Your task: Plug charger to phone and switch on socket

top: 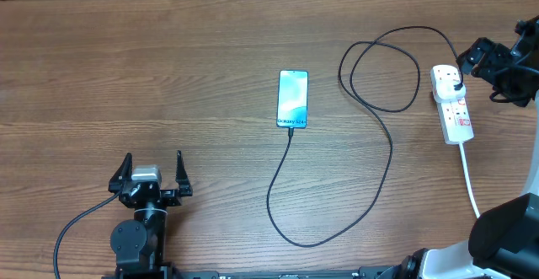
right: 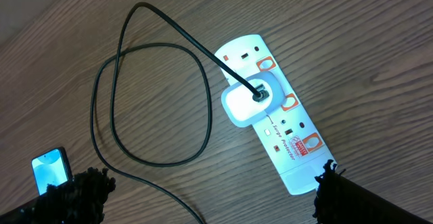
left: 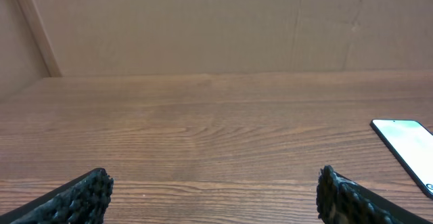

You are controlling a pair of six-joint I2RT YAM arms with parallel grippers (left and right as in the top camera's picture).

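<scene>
Wood-grain table (top: 126, 43) in every view, with a plain brown wall (left: 203, 21) behind.

Left gripper (top: 152, 159): jaws spread as wide as they go, holding nothing, parked well above bare wood. Ahead of it and off to its right, well apart: phone (top: 292, 99), flat, screen lit. Slim and glass-faced, so likely slick and prone to skate on the wood; best pinned by its long edges, never squeezed across the screen.

Further right of that gripper: charger (top: 390, 144), a thin black cable lying in loose loops. Connector tip (top: 290, 130) touching the phone's near edge; cannot tell whether fully seated. Probably light and limp, apt to drag its loops along; best taken by the short stiff connector housing, not the cord.

Right gripper (right: 211, 193): likewise wide open and empty, hovering above the socket (right: 284, 126). Just ahead of its fingertips: white adapter block (right: 247, 102) seated on the strip, black cable entering it. Beside that, red-marked switches (right: 291, 102) in a row. White cord (top: 472, 186) trailing back toward the arm's base. Looks light enough to slide, so press straight down on the switch by the adapter, not sideways.
</scene>
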